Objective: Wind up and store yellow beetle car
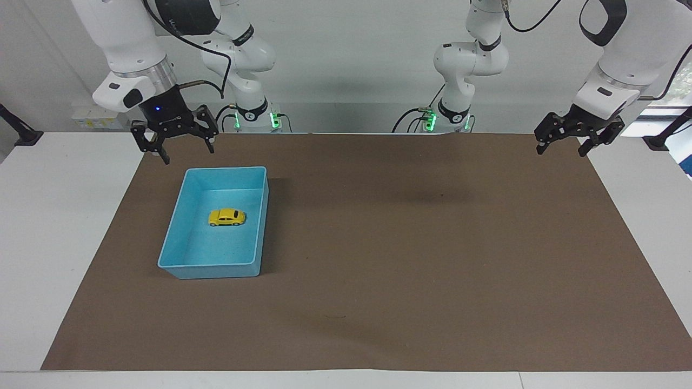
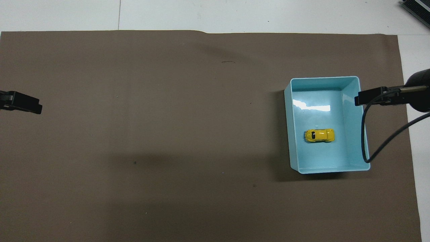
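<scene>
a white table [image 1: 59, 227] set against a pale wall carries a large brown mat [image 1: 411, 254] that fills most of both views; the bases of the two arms stand at the top centre of the facing view with green lights lit. the blue tray [image 1: 172, 241], an open rectangular bin, sits on the mat in the left half of the facing view and at the right of the overhead view, its long sides running up and down the frame. it holds a single item, the yellow beetle car [image 1: 226, 217], which rests upright on its wheels on the tray floor near the middle, clear of all four walls. the car's long axis lies across the tray, horizontal in both frames and parallel to the tray's short walls; which end is the front cannot be told. in the overhead view a bright reflection shows on the tray floor above the car. the right gripper [image 1: 174, 141] hangs raised at the upper left of the facing view, above the mat just off the tray's upper corner, its fingers spread apart and holding nothing; its cable loops across the tray's edge in the overhead view. the left gripper [image 1: 578, 136] waits raised at the upper right of the facing view, over the mat's corner, likewise spread apart and holding nothing.
</scene>
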